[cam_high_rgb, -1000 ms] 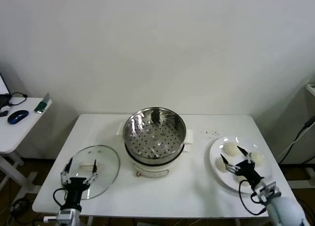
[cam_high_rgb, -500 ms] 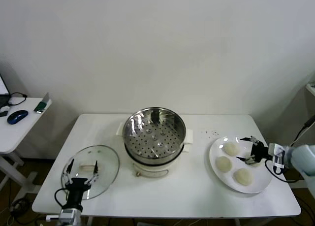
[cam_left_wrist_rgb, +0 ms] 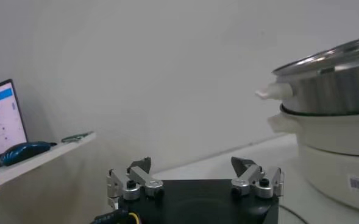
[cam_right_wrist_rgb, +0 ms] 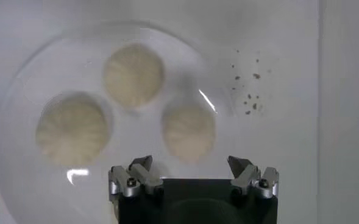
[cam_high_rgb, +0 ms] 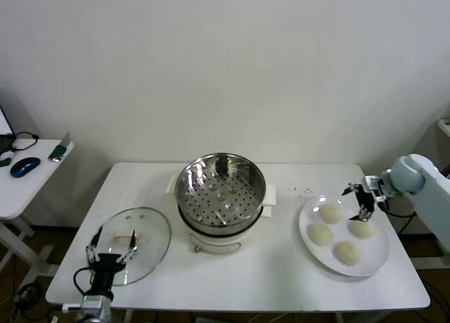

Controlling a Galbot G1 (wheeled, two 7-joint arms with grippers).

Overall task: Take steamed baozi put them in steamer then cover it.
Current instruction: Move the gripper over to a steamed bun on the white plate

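Four off-white baozi lie on a white plate [cam_high_rgb: 374, 256] at the right: one [cam_high_rgb: 330, 212], one [cam_high_rgb: 320, 233], one [cam_high_rgb: 362, 229] and one [cam_high_rgb: 346, 252]. My right gripper [cam_high_rgb: 358, 200] hangs open and empty above the plate's far side, close to the far baozi. The right wrist view shows its open gripper [cam_right_wrist_rgb: 191, 164] over three baozi [cam_right_wrist_rgb: 189, 129], [cam_right_wrist_rgb: 133, 74], [cam_right_wrist_rgb: 72, 128]. The steel steamer [cam_high_rgb: 221, 195] stands open at the table's middle. The glass cover [cam_high_rgb: 140, 242] lies flat at the left. My left gripper [cam_high_rgb: 112, 244] is open and empty at the cover's near edge.
Dark crumbs [cam_high_rgb: 302, 191] lie on the table between the steamer and the plate. A side table at the far left holds a blue mouse [cam_high_rgb: 25, 167]. In the left wrist view the steamer [cam_left_wrist_rgb: 331, 122] rises to one side of the gripper [cam_left_wrist_rgb: 191, 165].
My right gripper has moved from above the middle of the plate, by way of its right side, to above its far side. All four baozi now show uncovered. The left gripper has barely moved.
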